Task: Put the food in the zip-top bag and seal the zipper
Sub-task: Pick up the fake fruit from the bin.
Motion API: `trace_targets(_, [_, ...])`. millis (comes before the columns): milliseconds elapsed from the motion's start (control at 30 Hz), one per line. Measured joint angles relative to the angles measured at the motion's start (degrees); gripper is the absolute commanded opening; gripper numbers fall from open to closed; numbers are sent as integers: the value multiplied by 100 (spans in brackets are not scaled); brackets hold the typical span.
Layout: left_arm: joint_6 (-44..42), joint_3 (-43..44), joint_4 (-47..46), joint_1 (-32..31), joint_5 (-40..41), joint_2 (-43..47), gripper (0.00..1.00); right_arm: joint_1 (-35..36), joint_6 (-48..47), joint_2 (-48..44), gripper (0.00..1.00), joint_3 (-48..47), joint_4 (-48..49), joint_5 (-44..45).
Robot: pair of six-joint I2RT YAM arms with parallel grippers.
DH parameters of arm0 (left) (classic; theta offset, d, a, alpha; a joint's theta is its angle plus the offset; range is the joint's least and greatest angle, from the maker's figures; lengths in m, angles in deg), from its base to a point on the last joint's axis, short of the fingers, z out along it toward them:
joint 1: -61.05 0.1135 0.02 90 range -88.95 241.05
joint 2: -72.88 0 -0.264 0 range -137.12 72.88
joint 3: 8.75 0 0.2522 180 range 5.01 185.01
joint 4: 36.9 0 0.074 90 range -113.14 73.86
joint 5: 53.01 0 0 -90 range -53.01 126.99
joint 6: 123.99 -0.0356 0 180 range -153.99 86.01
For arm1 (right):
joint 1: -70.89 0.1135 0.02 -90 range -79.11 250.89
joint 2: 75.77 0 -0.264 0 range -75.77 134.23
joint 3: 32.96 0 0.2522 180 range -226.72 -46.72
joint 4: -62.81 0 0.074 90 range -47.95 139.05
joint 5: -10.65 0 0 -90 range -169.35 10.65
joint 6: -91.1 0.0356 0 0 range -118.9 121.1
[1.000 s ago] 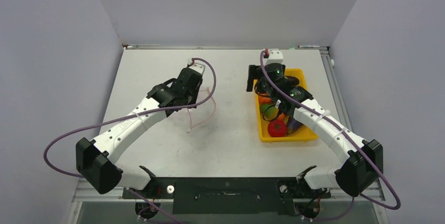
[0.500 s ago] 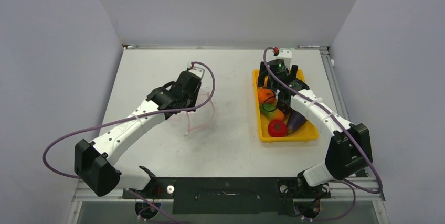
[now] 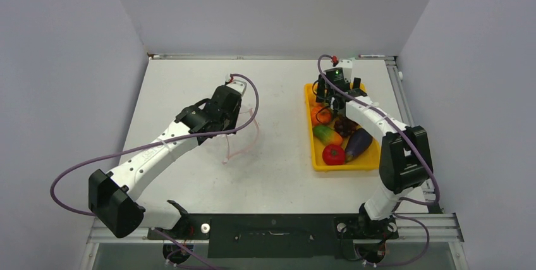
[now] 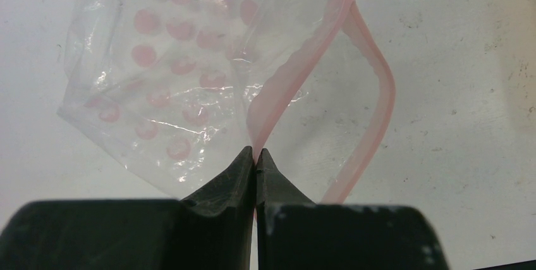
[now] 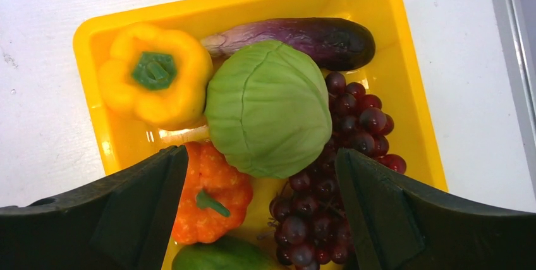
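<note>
The zip-top bag (image 4: 183,80) is clear with pink dots, and its mouth stands open. My left gripper (image 4: 255,151) is shut on the near lip of the pink zipper (image 4: 373,80). From above, the bag (image 3: 243,137) hangs beside the left gripper (image 3: 235,113) at mid-table. The food lies in the yellow tray (image 5: 404,80): yellow pepper (image 5: 155,83), eggplant (image 5: 303,36), green cabbage (image 5: 268,105), grapes (image 5: 354,118), orange piece (image 5: 212,197). My right gripper (image 5: 260,152) hovers open above the cabbage and holds nothing.
The tray (image 3: 344,166) sits at the right of the white table (image 3: 278,181), with a red tomato (image 3: 334,154) at its near end. Grey walls close in the left, right and far sides. Purple cables loop off both arms.
The right arm swung its gripper from the tray's left edge to above the tray's far end, and the jaws spread wider. The left gripper and bag barely shifted.
</note>
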Motion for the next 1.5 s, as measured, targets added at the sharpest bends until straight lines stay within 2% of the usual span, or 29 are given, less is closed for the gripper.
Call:
trace_targets(400, [-2,-33,-33,0,-17,7,0,-214,-4,612,100,-219,146,-105])
trace_targets(533, [-2,-57,-37,0,-20,7,0,-260,-9,691,88,-240,190,-125])
trace_targets(633, [-2,-59,-37,0,-20,9,0,-264,-9,697,75,-240,201,-133])
trace_targets(933, [-2,-59,-37,0,-17,9,0,-264,-37,697,25,-238,243,-195])
trace_targets(1100, [-2,-59,-37,0,-20,9,0,-264,-26,697,6,-238,240,-192])
trace_targets(1500, [-2,-59,-37,0,-15,9,0,-262,-7,476,5,-61,247,-146])
